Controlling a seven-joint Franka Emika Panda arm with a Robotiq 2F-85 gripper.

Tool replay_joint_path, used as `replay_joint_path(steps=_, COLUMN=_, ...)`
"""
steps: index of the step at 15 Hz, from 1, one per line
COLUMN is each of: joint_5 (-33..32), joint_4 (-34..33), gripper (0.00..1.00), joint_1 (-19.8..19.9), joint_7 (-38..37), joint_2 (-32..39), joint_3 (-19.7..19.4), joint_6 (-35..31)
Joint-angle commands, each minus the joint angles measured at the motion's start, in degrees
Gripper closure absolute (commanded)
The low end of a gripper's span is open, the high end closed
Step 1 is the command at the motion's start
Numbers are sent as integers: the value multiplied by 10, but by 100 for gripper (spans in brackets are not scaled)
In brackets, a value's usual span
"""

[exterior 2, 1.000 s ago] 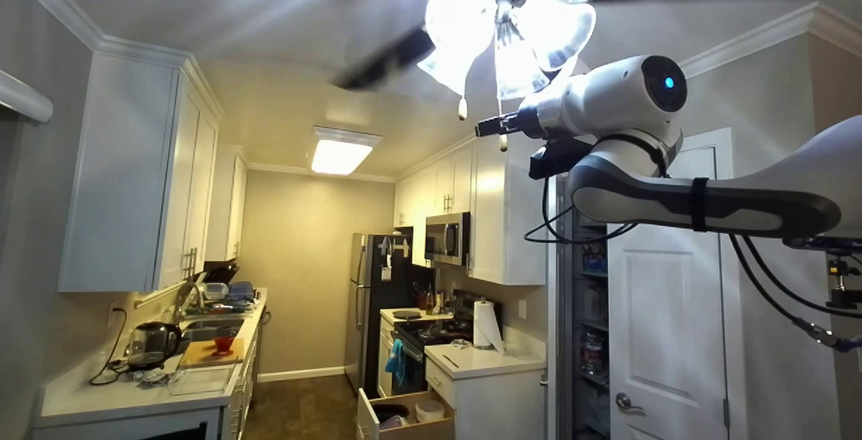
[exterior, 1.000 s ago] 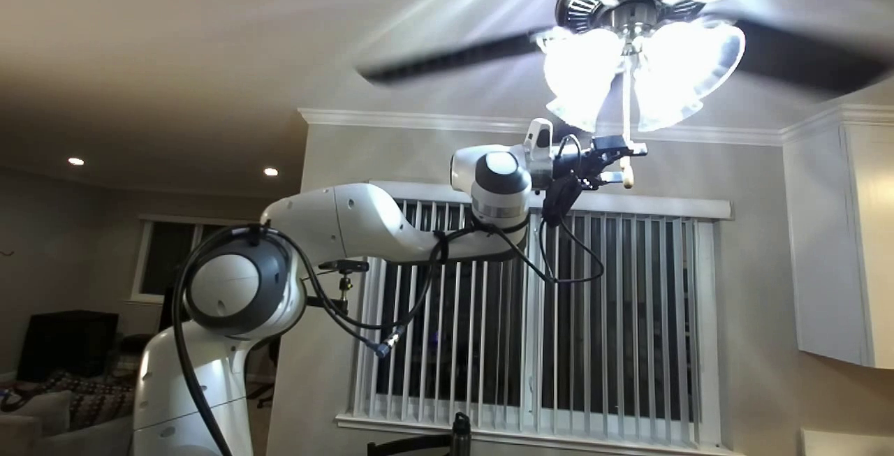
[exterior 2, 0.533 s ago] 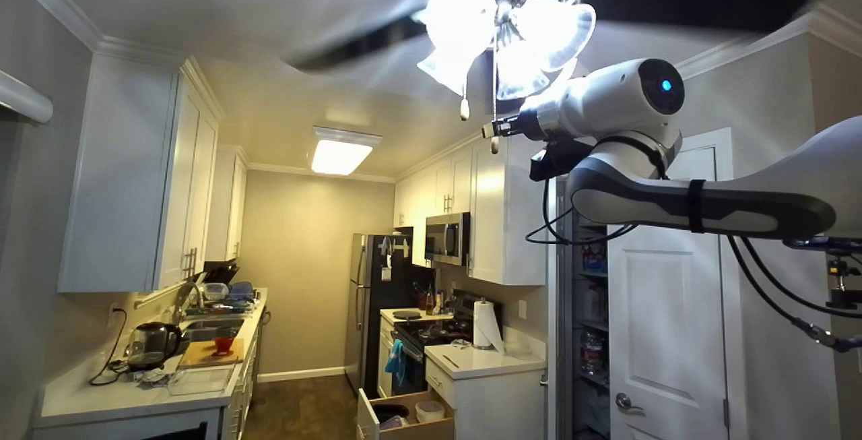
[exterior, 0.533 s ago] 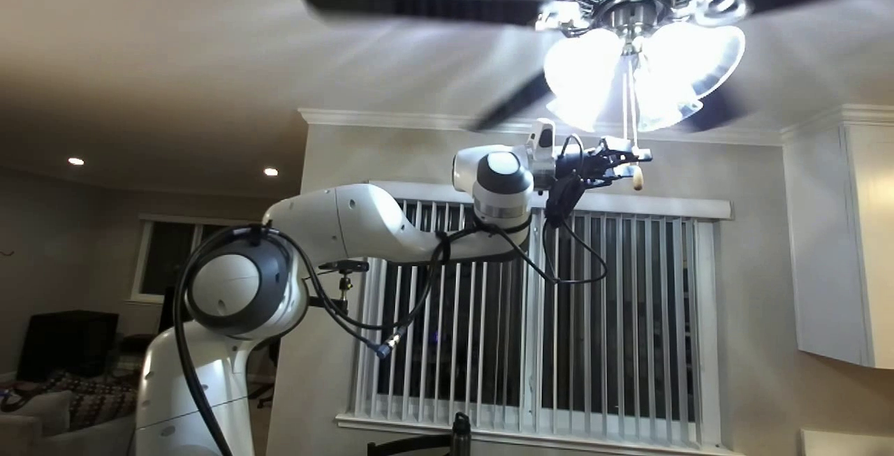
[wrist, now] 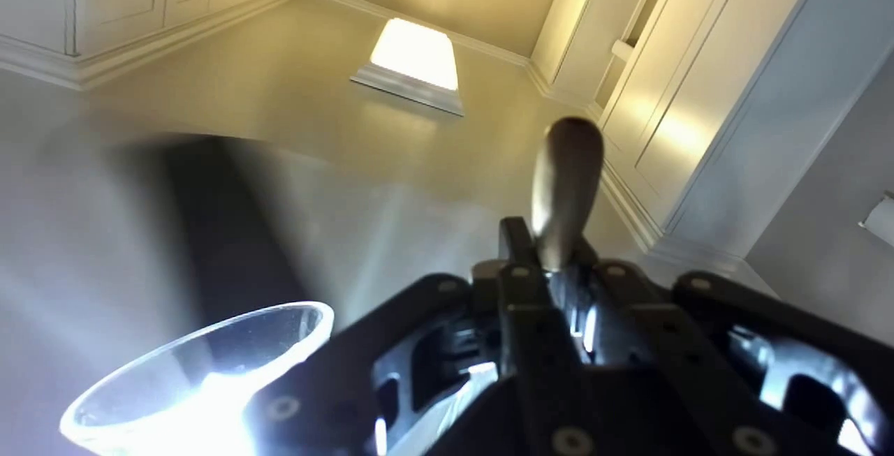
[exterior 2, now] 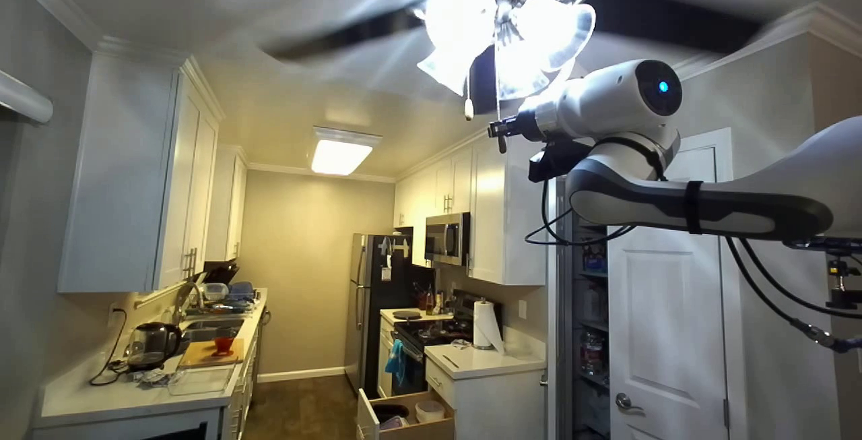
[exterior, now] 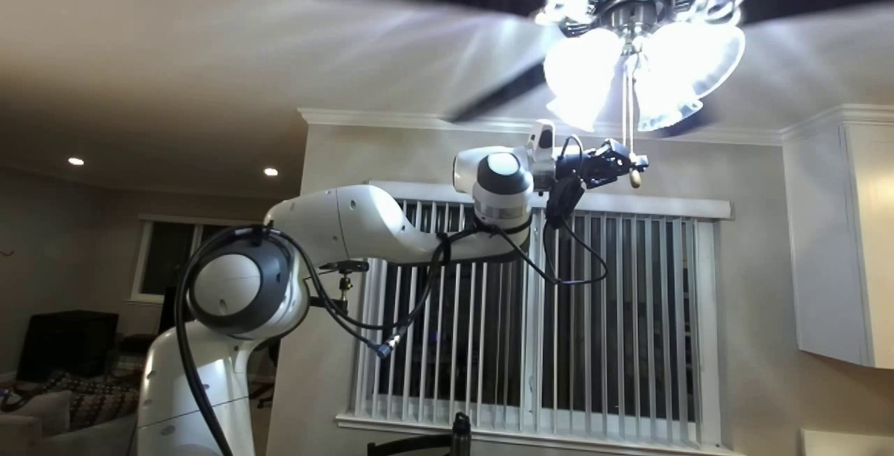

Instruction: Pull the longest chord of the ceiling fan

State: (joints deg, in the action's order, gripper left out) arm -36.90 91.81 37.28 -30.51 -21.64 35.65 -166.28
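The ceiling fan (exterior: 634, 16) hangs overhead with lit white shades and dark, motion-blurred blades. From its hub the longest chord (exterior 2: 498, 83) drops as a thin pale line, ending in a small fob. My gripper (exterior: 641, 161) is level, just below the shades, with its fingers brought together around this chord right above the fob. In the wrist view the fob (wrist: 569, 177) looms large just past the closed fingertips; the chain behind it is hidden. The shorter pull chain, with its pale fob (exterior 2: 469, 110), hangs apart to one side in an exterior view.
A glass shade (wrist: 202, 372) and a blurred fan blade (wrist: 216, 211) are close by in the wrist view. Blades sweep above the arm. A window with vertical blinds (exterior: 531, 316) lies behind the arm, and white cabinets (exterior 2: 508, 217) line the kitchen.
The gripper's fingers have closed from wide apart onto the chord above its fob. The arm has shifted only slightly. The fan blades have turned.
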Motion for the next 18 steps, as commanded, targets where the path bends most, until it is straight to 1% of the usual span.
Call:
replay_joint_path(steps=1, joint_5=-9, joint_4=1, gripper=97, joint_1=17, joint_7=-18, joint_2=-6, joint_3=8, joint_6=-4)
replay_joint_path(steps=2, joint_5=-3, joint_4=6, gripper=97, joint_1=10, joint_7=-13, joint_2=-6, joint_3=6, joint_6=0)
replay_joint_path(steps=5, joint_5=28, joint_4=38, gripper=97, joint_1=-32, joint_7=15, joint_2=-7, joint_3=-10, joint_6=28)
replay_joint_path(steps=7, joint_5=48, joint_4=50, gripper=97, joint_1=-58, joint_7=19, joint_2=-7, joint_3=-19, joint_6=44)
replay_joint_path(steps=8, joint_5=53, joint_4=49, gripper=97, joint_1=-64, joint_7=18, joint_2=-8, joint_3=-23, joint_6=45)
replay_joint_path(steps=11, joint_5=46, joint_4=34, gripper=97, joint_1=-59, joint_7=2, joint_2=-5, joint_3=-22, joint_6=30)
replay_joint_path(steps=12, joint_5=42, joint_4=26, gripper=64, joint_1=-54, joint_7=-5, joint_2=-3, joint_3=-20, joint_6=27)
replay_joint_path(steps=13, joint_5=40, joint_4=21, gripper=63, joint_1=-52, joint_7=-8, joint_2=-2, joint_3=-18, joint_6=25)
replay_joint_path(steps=15, joint_5=37, joint_4=19, gripper=51, joint_1=-49, joint_7=-10, joint_2=-1, joint_3=-16, joint_6=24)
replay_joint_path(steps=16, joint_5=36, joint_4=23, gripper=44, joint_1=-49, joint_7=-9, joint_2=-1, joint_3=-15, joint_6=21)
replay_joint_path(steps=18, joint_5=45, joint_4=34, gripper=32, joint_1=-64, joint_7=8, joint_2=-1, joint_3=-22, joint_6=31)
